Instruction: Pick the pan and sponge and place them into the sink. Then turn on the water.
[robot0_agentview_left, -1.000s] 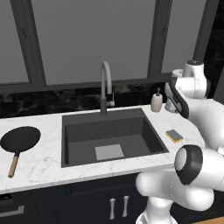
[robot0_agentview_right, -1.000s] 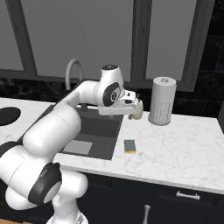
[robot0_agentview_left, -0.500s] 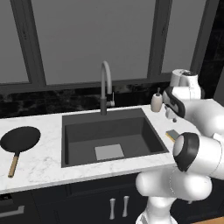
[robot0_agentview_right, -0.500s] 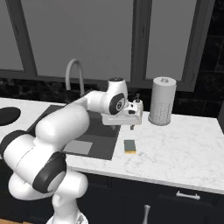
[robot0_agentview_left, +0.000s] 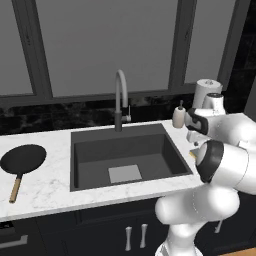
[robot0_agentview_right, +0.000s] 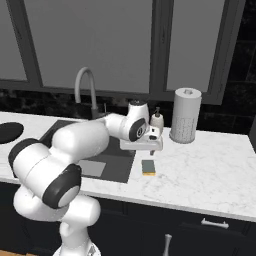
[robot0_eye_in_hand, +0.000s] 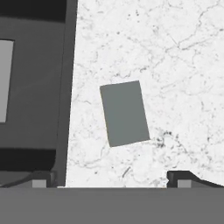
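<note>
The sponge (robot0_eye_in_hand: 124, 113) lies flat on the marble counter just right of the sink (robot0_eye_in_hand: 35, 87), grey face up, with a yellow edge showing in the right base view (robot0_agentview_right: 148, 167). My gripper (robot0_eye_in_hand: 111, 179) hovers right above it, open, with its fingertips (robot0_eye_in_hand: 181, 177) spread wider than the sponge and nothing between them. From the right base the hand (robot0_agentview_right: 150, 146) sits a short way over the sponge. The black pan (robot0_agentview_left: 22, 160) with its wooden handle rests on the counter far left of the sink (robot0_agentview_left: 127, 155). The faucet (robot0_agentview_left: 120, 100) runs no water.
A soap bottle (robot0_agentview_right: 157, 119) and a paper towel roll (robot0_agentview_right: 185, 115) stand behind the sponge near the wall. The pale drain plate (robot0_agentview_left: 125, 173) lies on the sink's bottom. Open marble counter (robot0_agentview_right: 210, 160) stretches to the right of the sponge.
The arm has folded down and the hand has dropped from chest height toward the counter, ending just above the sponge. The sponge, pan and base have stayed put.
</note>
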